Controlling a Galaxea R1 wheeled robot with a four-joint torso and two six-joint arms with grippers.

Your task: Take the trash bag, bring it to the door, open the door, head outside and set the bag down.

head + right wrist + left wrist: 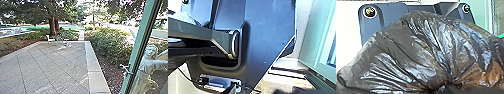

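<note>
The black trash bag [408,52] looms large in the left wrist view, shiny and wrinkled, its plastic bunched together where my left gripper [442,87] is shut on it. In the head view the door [138,47] is a green-framed glass panel at the right, with a metal handle [126,70] on its edge. Green framing [318,37] also stands beside the robot's base in the right wrist view. How my right gripper stands cannot be made out.
A paved patio [50,67] spreads ahead, bordered by a pale kerb [96,72]. Bushes [110,45] line its right side. A white chair [50,38] stands at the far end near a tree. Behind the door glass is a pale statue [147,67].
</note>
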